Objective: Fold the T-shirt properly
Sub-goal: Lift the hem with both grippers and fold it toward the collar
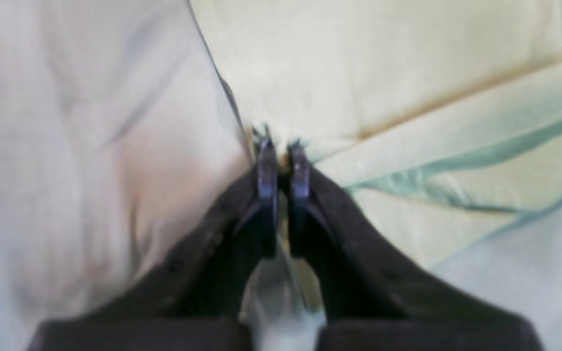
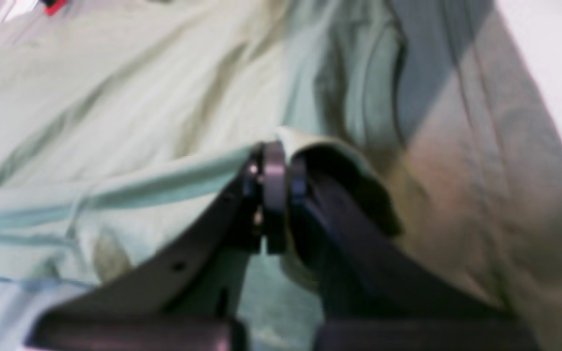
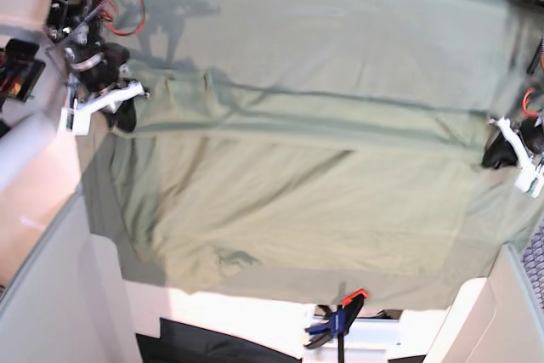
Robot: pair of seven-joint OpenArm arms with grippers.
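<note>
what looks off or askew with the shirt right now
The T-shirt lies rumpled, with diagonal creases across the body and a small bunched pucker near its lower edge. Its folded band runs slightly slanted between the left gripper and right gripper.

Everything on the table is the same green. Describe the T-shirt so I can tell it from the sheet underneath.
Start from the big green cloth sheet clamped over the table. The T-shirt lies on its middle, stretched between the left end effector and the right end effector. Unlike the flat sheet, it has wrinkles, raised edges and stitched hems.
</note>
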